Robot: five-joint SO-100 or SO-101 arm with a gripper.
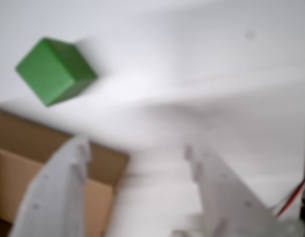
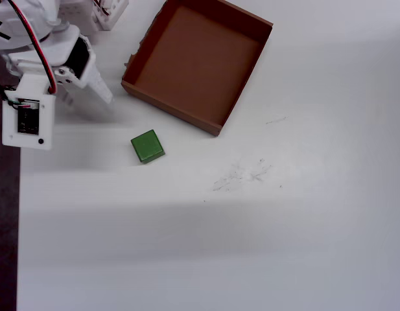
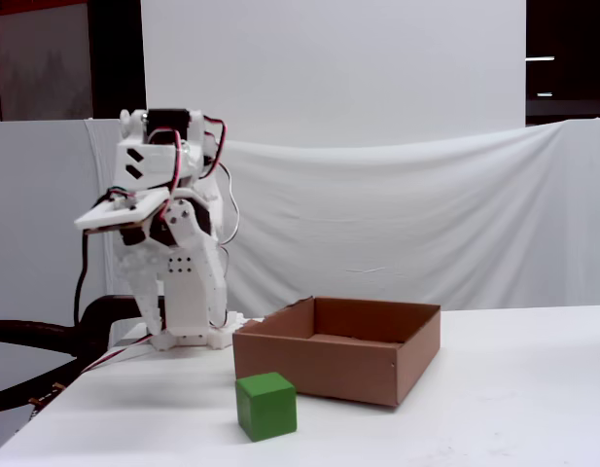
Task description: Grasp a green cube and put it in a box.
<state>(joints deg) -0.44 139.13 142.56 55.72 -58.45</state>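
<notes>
The gripper [image 1: 137, 153] is open wide and holds nothing – the cube [image 2: 147, 146] sits alone on the table [image 2: 251, 246], near the box [image 2: 198, 63], so I think it should line up over it, then drop straight down.

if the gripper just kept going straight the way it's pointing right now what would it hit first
Most likely bare table. In the wrist view the open gripper points at empty white surface; the green cube sits off to the left of that line and the box corner lies beside one finger. Depth is uncertain.
</notes>
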